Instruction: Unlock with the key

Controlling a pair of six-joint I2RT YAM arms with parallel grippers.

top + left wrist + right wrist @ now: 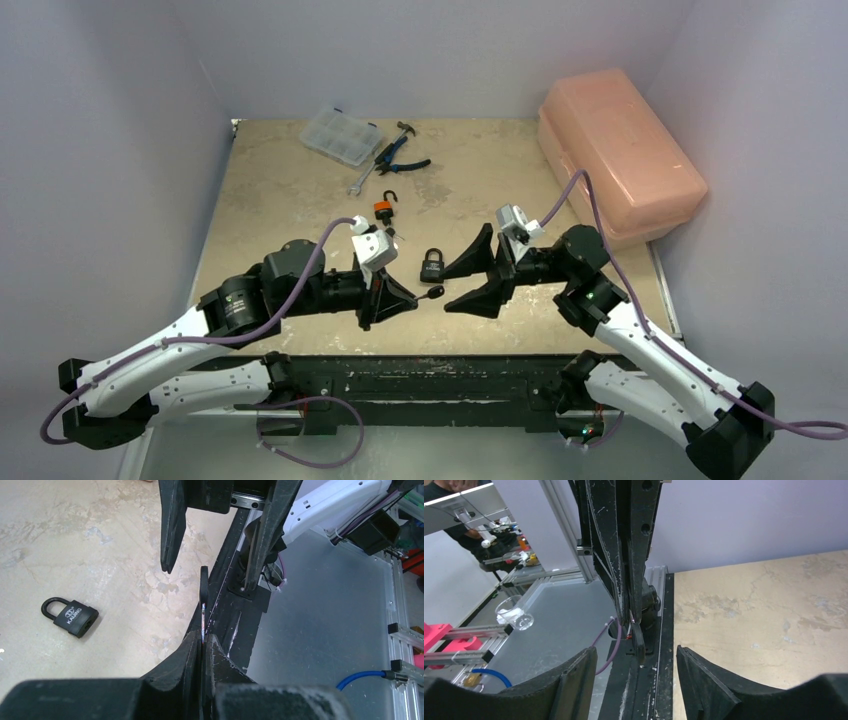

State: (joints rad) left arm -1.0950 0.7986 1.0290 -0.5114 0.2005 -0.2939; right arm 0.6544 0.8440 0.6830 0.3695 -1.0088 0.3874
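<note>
1. While the left claw [202, 641] is clenched on the key [204, 587], it pinches only the blade end. The black head sticks out free toward the other arm.
2. Right claw [446, 290] is spread wide and grasps nothing, its mouth facing the key head. The head sits right at the fingertips; I cannot tell if it is already between them.
3. Reading: this looks like a handover. A blade pinched like this cannot enter a keyhole, and a grip on the head would free it.
4. Padlock [433, 265] lies flat on the desk [280, 200], shackle closed, just beyond the two claws and touched by neither.
5. Both claws are raised off the desk near its front edge, which probably keeps the swap away from the lock.
6. Risk, my guess: thin key, narrow grip. It could twist or drop if the left claw releases before the right has closed firmly.
</note>
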